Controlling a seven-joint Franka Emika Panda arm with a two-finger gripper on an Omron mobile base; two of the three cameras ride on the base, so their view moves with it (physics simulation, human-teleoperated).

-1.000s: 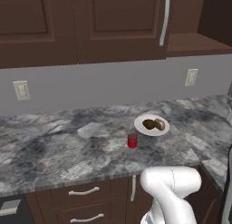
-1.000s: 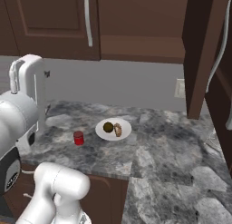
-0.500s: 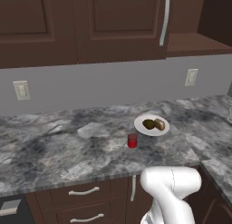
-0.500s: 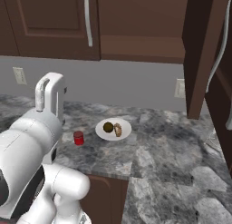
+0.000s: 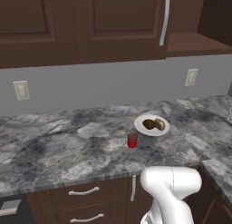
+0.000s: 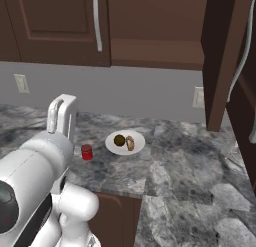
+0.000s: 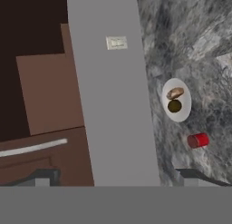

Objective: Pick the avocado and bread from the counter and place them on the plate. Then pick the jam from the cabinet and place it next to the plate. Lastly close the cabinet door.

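Since the avocado (image 5: 148, 124) and the bread (image 5: 159, 124) already sit together on the white plate (image 5: 151, 130) a bit right of centre in the left base view, I'd call the first part of the job done. Second part looks done too: the little red jam jar (image 5: 132, 140) stands on the marbled tabletop (image 5: 54, 146) just beside the plate, to its lower left in that frame, not touching it.

So what's left, as far as I can judge, is the cabinet door. In the right base view an open door (image 6: 220, 56) sticks out edge-on along the upper right of the frame, with a pale handle at the far right edge, so it's clearly not shut yet.

As for the pincer (image 7: 115, 177), its two dark tips poke up at the bottom of the hand view, spread about as wide as they go and holding nothing. That view looks past them at the grey backsplash and an outlet (image 7: 116, 42) near the top, with plate and jar off to the right. Next move would be getting onto that door and swinging it closed.
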